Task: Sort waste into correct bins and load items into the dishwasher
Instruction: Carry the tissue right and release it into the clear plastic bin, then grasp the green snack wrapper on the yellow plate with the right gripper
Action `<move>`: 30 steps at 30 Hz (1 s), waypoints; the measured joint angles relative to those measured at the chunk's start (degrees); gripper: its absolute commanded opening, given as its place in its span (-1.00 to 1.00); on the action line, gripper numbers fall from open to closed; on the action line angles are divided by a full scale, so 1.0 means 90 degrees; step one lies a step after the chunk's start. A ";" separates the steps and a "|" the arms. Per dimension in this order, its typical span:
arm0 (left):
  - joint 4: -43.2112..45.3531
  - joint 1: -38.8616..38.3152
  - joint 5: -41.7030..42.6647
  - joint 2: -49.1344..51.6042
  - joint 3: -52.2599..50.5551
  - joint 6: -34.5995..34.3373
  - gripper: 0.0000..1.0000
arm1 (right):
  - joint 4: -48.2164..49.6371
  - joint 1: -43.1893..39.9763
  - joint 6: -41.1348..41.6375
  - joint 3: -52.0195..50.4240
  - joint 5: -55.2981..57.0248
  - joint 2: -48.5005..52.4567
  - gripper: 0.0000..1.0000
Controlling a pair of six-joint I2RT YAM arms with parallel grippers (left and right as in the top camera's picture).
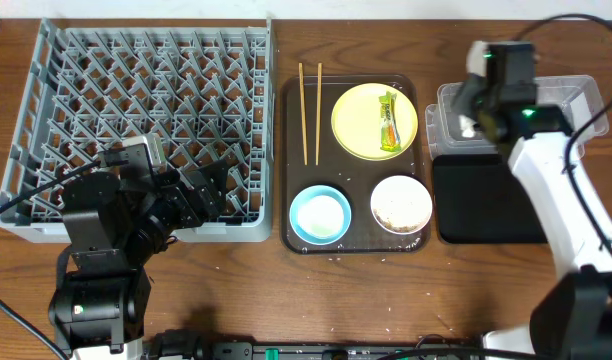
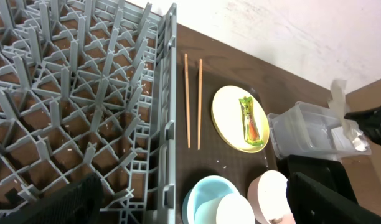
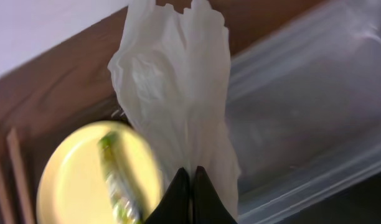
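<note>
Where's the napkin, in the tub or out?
Out: the crumpled white paper napkin hangs from the right jaws over the clear plastic rectangular tub.

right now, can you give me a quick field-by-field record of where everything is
right gripper: shut on napkin, held over clear tub edge
left gripper: open, over dish rack
dish rack: no dishes seen in it
yellow plate: on brown tray, wrapper lying on it
chopsticks: side by side, left of yellow plate
blue bowl, white bowl: front of brown tray
</note>
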 measured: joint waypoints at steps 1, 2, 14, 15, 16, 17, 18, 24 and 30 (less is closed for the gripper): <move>0.0000 0.0000 0.0000 0.0000 0.0000 0.0000 0.89 | 0.0131 -0.0138 0.0146 0.0000 -0.0029 0.0136 -0.94; 0.0000 0.0000 0.0000 0.0000 0.0000 0.0000 0.90 | 0.0270 -0.0228 0.0233 0.0000 -0.0046 0.0248 -0.82; 0.0000 0.0000 0.0000 0.0000 0.0000 0.0000 0.89 | 0.1231 -0.0447 -0.0578 -0.0024 -0.1885 0.0656 0.83; 0.0000 0.0000 0.0000 0.0000 0.0000 0.0000 0.89 | 0.1202 -0.0437 -0.0644 -0.0024 -0.2101 0.0525 0.81; 0.0000 0.0000 0.0000 0.0000 0.0000 0.0000 0.89 | 0.1156 -0.0393 -0.0704 -0.0024 -0.2285 0.0350 0.77; 0.0000 0.0000 0.0000 0.0000 0.0000 0.0000 0.90 | 0.1122 -0.0340 -0.0770 -0.0024 -0.2399 0.0202 0.73; 0.0000 0.0000 0.0000 0.0000 -0.0002 0.0000 0.89 | 0.1100 -0.0238 -0.0867 -0.0024 -0.2506 0.0029 0.66; 0.0000 0.0000 0.0000 0.0000 0.0000 0.0000 0.89 | 0.0843 0.0988 -0.1688 -0.0005 -0.2732 -0.0481 0.53; 0.0000 0.0000 0.0000 0.0000 0.0000 0.0000 0.90 | 0.0729 0.2069 -0.2096 -0.0005 -0.1528 0.0204 0.57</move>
